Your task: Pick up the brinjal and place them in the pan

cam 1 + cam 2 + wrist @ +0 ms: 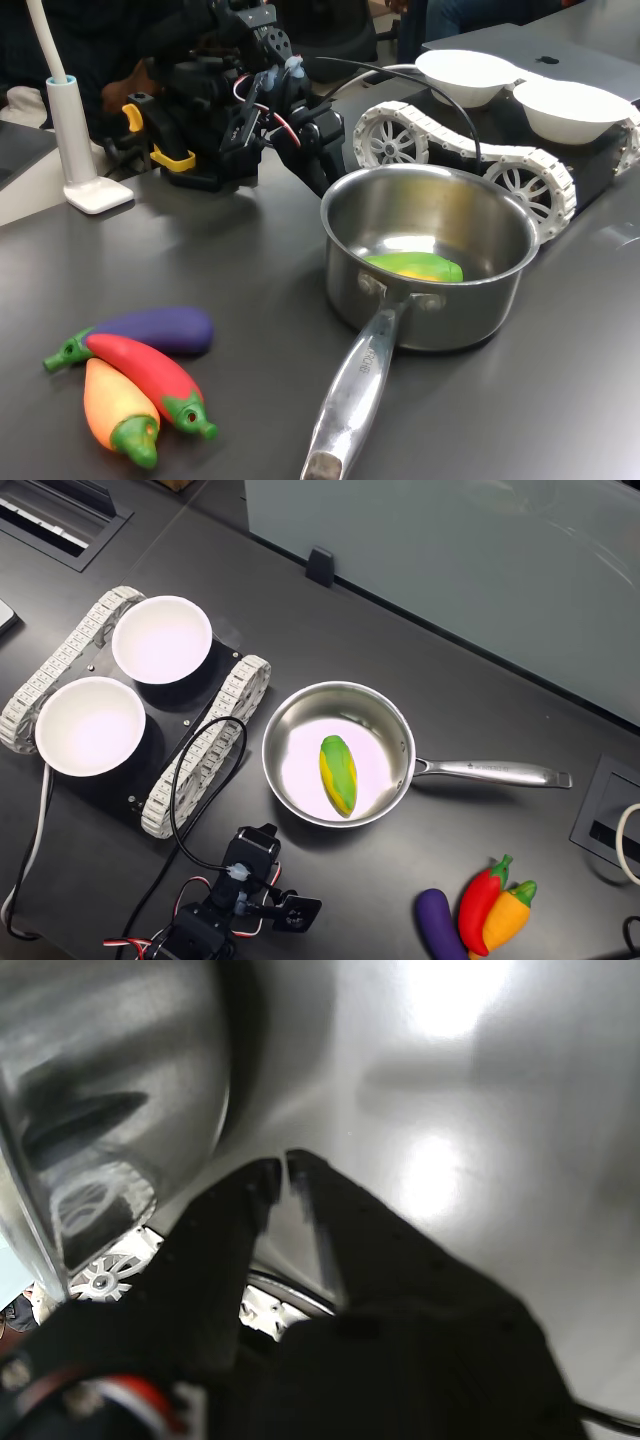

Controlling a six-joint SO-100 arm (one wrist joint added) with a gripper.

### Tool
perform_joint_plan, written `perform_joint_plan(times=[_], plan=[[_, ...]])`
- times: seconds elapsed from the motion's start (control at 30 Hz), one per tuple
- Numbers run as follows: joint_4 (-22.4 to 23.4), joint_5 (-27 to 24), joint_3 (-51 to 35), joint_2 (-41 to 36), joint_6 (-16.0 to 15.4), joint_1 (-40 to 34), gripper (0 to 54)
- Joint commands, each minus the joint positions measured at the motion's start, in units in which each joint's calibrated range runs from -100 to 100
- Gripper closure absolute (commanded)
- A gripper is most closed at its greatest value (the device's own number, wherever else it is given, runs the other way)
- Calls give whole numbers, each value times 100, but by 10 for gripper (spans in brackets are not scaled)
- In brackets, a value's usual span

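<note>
Well apart: brinjal (436,923), pan (290,730) (fingers (262,1182) nearly closed).

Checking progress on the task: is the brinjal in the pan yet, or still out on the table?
Out. The brinjal lies on the table beside the red chili; the pan holds only a green-yellow toy.
</note>
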Motion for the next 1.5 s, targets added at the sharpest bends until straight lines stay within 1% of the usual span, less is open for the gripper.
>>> perform_joint_plan(times=[0.0,0.03,0.07,0.17,0.23,0.4,0.5,0.73,0.97,1.13,1.3,1.47], plan=[[-220,-39,-128,-92,18,-1,535],[-203,-39,-155,-92,26,-1,535],[-58,-34,-319,-92,26,44,535],[-66,-29,-400,-83,18,159,535],[19,-29,-546,-83,18,228,535],[522,-10,-1164,60,18,492,535],[829,-44,-1700,237,18,664,535],[966,10,-2236,482,10,1054,535],[1008,59,-2754,701,1,1375,535],[1256,151,-3454,1115,-217,1914,535],[1486,244,-3971,1241,-369,2143,535],[1819,347,-4662,1385,-629,2372,535]])
